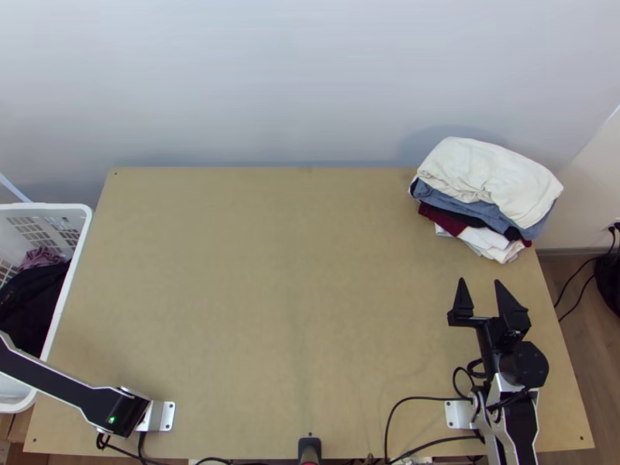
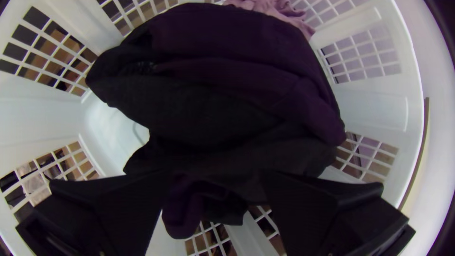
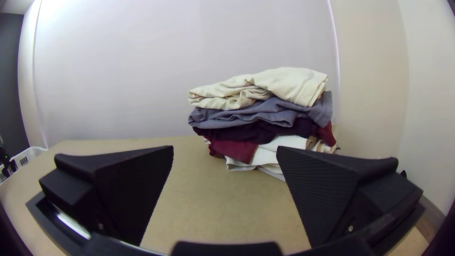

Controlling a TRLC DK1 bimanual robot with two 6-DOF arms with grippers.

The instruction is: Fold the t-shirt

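And here we are at the laundry basket (image 1: 46,207), just off the tabletop's (image 1: 232,271) left edge, my left arm (image 1: 70,394) reaching over its table-side rim. Down inside, a heap of dark clothes (image 2: 213,104) lies bunched against the table-side wall, a pink cloth (image 2: 284,10) next to it on the far-end side. The t-shirt should be one of those dark pieces, though I can't tell which. My left gripper (image 2: 216,174) is right at the heap, its two fingers well apart, and I can't make out whether they touch fabric. Here's what the grab turns on: the bulk of the heap lies ahead of the fingertips, its long axis running roughly the same way as the spread between them, and a purple fold (image 2: 182,213) sits in that gap. So I'd dip, then squeeze, catching a ridge; the risk is two garments coming up together. Left is clearly the nearer hand. Over on the other side, the right gripper (image 1: 480,280) hangs above the tabletop's right part, fingers spread on nothing, pointing towards the folded stack (image 1: 484,182) at the far right corner. No folding done on this one; first it needs fishing out.
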